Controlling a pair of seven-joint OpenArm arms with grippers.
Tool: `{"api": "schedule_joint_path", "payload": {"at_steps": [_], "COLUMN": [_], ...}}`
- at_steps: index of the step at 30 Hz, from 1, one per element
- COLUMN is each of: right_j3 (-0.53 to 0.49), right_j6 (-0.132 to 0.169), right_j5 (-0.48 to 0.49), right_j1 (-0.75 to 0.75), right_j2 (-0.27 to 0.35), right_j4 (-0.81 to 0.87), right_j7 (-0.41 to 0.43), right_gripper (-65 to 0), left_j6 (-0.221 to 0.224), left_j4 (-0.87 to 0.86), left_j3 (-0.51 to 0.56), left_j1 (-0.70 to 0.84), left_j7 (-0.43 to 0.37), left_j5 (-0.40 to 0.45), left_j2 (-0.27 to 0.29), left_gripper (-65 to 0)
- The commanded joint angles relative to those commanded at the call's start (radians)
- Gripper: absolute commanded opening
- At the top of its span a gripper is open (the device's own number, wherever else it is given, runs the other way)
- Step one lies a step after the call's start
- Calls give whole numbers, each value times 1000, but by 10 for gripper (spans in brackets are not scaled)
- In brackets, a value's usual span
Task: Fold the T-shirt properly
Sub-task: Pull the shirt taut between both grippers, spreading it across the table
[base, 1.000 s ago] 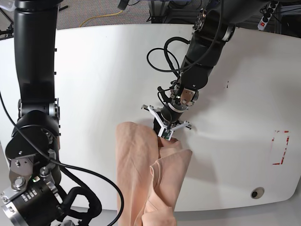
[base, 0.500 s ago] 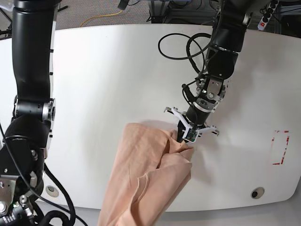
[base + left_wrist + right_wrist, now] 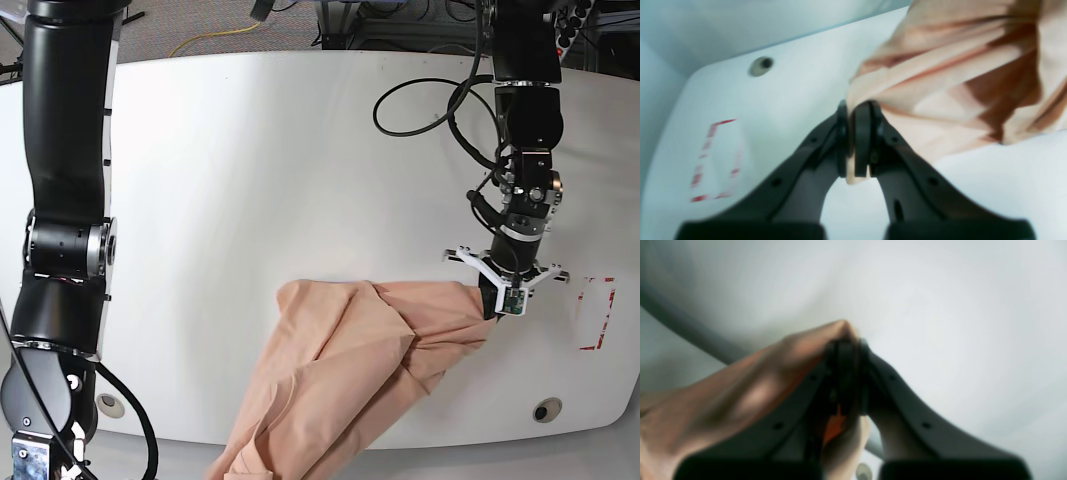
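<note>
No writing could be read. A white table (image 3: 250, 170) carried a red dashed rectangle (image 3: 597, 313) near its right edge. The left gripper (image 3: 503, 301) was clamped on the peach T-shirt (image 3: 350, 370), which trailed bunched toward the near edge. The right gripper (image 3: 845, 350), pinched together, gripped T-shirt fabric too.

Base view is bright, evenly lit and sharp, with wide-angle bowing toward 3 and 9 o'clock — both wrist views are soft, the right one heavily blurred.
</note>
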Motion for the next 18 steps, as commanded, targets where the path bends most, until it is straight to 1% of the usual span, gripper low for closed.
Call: {"api": "schedule_joint_path", "payload": {"at_steps": [2, 6, 8, 9, 11, 13, 15, 18], "right_j3": [0, 0, 0, 0, 2, 5, 49, 114], "right_j6": [0, 0, 0, 0, 0, 0, 0, 6], "right_j5": [0, 0, 0, 2, 2, 2, 9, 5], "right_j1": [0, 0, 0, 0, 0, 0, 0, 0], "right_j2": [-2, -2, 2, 3, 6, 12, 31, 35], "right_j4": [-32, -107, -118, -118, -118, -115, -112, -112], "right_j7": [11, 15, 17, 17, 17, 17, 17, 15], "right_gripper": [-650, -650, -650, -650, -650, -650, -650, -650], "left_j6": [-28, -57, -75, -86, -117, -132, -135, -137], "left_j4": [37, 89, 100, 104, 120, 121, 127, 166], "left_j3": [-31, -121, -157, -169, -192, -199, -203, -206], "left_j1": [-38, -123, -170, -187, -216, -226, -229, -218], "left_j7": [44, 147, 192, 209, 252, 272, 278, 279], "left_j5": [3, 5, 8, 8, 6, 6, 6, 6], "left_j2": [-5, -6, -9, -15, -48, -54, -55, -55], "left_gripper": [-644, -644, -644, -644, -644, -644, -644, -644]}}
